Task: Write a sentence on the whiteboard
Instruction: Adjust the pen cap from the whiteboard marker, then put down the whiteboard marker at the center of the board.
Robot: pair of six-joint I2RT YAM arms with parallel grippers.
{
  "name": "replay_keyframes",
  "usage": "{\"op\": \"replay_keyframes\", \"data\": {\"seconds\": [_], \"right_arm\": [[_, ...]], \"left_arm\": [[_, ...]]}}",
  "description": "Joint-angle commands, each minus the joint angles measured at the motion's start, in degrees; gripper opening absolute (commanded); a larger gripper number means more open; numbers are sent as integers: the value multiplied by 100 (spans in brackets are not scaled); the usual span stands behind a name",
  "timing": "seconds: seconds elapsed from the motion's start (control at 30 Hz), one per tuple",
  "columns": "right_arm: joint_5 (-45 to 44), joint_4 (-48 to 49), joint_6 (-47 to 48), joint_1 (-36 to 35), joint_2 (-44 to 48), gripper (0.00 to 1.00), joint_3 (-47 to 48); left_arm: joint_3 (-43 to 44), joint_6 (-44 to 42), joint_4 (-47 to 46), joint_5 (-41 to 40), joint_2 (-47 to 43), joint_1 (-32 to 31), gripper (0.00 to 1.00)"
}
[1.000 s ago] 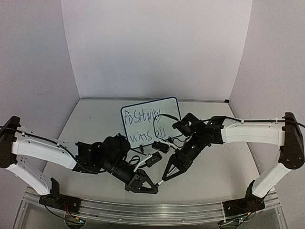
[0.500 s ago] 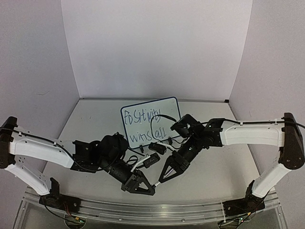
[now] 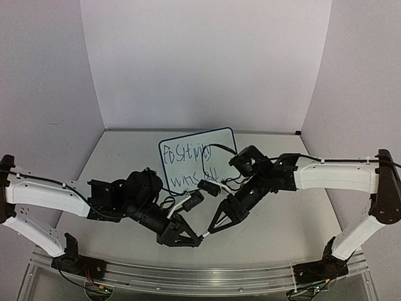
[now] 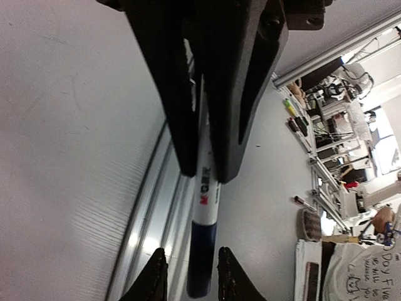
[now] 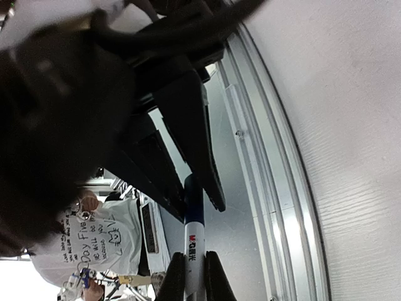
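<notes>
Plain white panels (image 3: pixel 207 63) close off the back and both sides, softly and evenly lit. The pale grey tabletop (image 3: pixel 125 157) shows a faint wood grain up close, and an aluminium rail (image 3: pixel 238 276) runs along its near edge. Beyond that is a cluttered workshop (image 4: pixel 326 81) and someone in a white hand-lettered T-shirt (image 5: pixel 94 244).

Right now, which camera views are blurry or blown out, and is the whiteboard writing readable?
Top external view: even light, slight wide-angle bowing; the sentence on the whiteboard is soft, only partly readable. Left wrist view: the marker is sharp, right edge blown out. Right wrist view: left half dark and out of focus.
</notes>
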State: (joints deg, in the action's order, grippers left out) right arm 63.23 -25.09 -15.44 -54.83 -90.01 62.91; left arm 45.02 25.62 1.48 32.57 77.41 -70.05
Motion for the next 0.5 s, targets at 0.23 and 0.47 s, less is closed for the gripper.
{"op": "replay_keyframes", "data": {"seconds": [0.23,0.47], "right_arm": [[-2406,-1237,169,1628,1090,0,-155],[-3247,35,-672,1642,701,2,-551]], "left_arm": [[-219,211,1812,-2889,-1372,1008,76],[-276,496,1539,-2768,-1109,2448,82]]}}
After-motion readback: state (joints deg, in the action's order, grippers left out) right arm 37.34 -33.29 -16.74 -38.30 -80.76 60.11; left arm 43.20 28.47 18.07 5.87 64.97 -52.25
